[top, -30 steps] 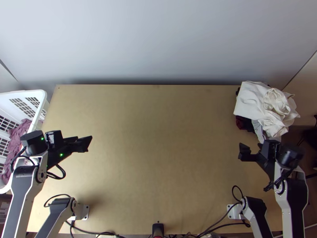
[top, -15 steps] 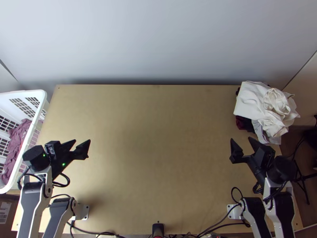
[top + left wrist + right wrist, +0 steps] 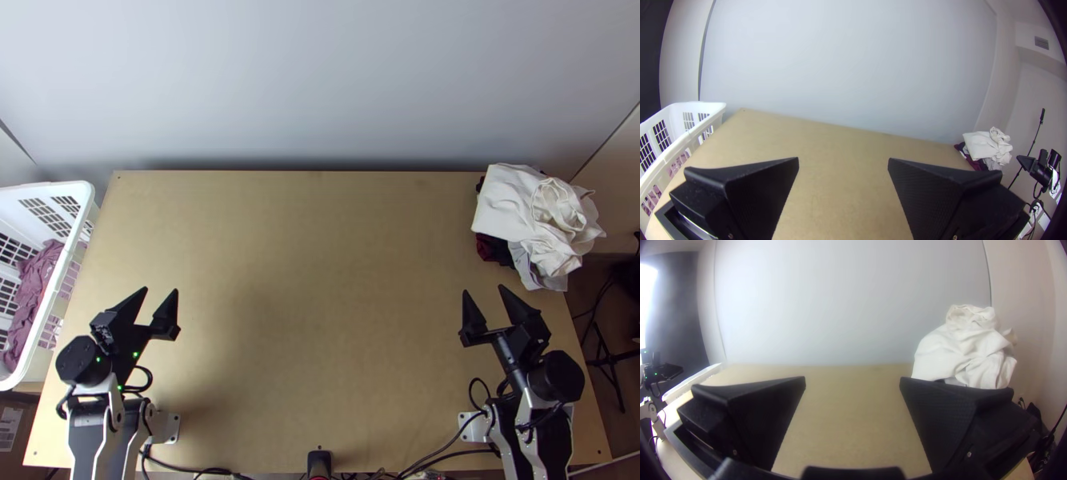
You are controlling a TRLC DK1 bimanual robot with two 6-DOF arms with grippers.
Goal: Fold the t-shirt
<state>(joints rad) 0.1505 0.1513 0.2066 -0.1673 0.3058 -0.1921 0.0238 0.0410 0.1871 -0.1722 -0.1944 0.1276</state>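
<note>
The site is an indoor robot workstation; laboratory or home cannot be determined. Indicators, top view: a wooden worktable (image 3: 320, 320) at centre, arm mounting brackets (image 3: 167, 428) at lower left and lower right, a laundry basket (image 3: 48, 188) at left. Left wrist view, upper right: a wall-mounted ventilation grille (image 3: 1041, 42).

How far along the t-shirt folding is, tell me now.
Done: no finished fold is certain; white cloth, partly smooth and partly bunched, tops the pile at the table's far right corner.

In hand: nothing; left gripper and right gripper are open and bare.

Left: probably picking, spreading and folding. Mauve cloth lies crumpled in the white basket; whether it is the t-shirt, I can't tell.
</note>
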